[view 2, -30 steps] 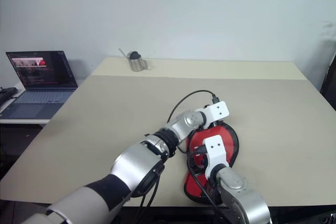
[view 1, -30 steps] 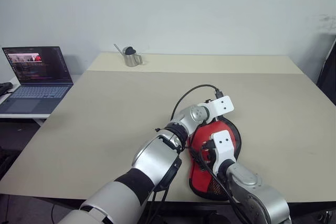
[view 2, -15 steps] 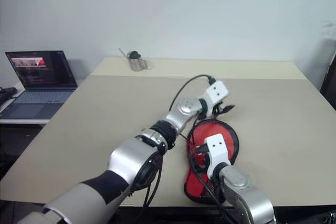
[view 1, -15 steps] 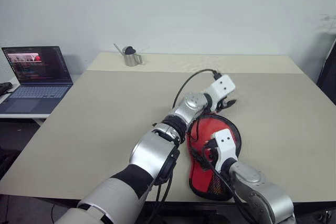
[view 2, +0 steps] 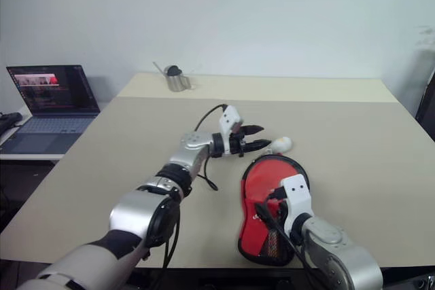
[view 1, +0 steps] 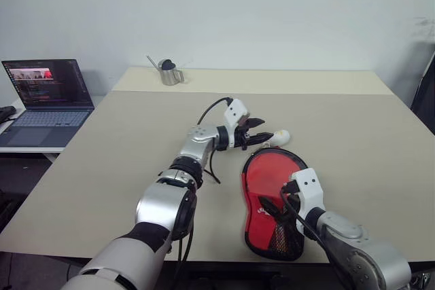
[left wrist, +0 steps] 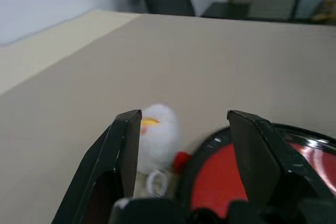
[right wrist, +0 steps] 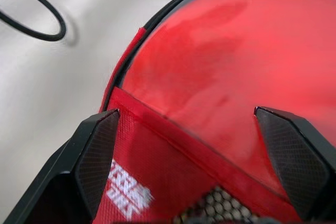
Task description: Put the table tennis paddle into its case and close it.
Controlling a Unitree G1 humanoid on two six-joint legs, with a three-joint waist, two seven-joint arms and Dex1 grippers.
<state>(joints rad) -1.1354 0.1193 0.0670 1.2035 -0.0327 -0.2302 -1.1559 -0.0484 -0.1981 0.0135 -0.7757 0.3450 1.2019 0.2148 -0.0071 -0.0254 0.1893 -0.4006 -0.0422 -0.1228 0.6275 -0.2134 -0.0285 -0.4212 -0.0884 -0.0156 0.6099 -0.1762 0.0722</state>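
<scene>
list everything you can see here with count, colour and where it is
case: 1, red with black trim and mesh pocket, near edge of the table, right of centre
charm: 1, small white fluffy thing, on the table at the far end of the case
table: 1, beige, spans the middle of the scene
metal cup: 1, silver with a dark top, far left part of the table
laptop: 1, dark, screen lit, on a lower surface left of the table
left gripper: 1, black, open, level, pointing at the charm
right gripper: 1, black, open, over the case
</scene>
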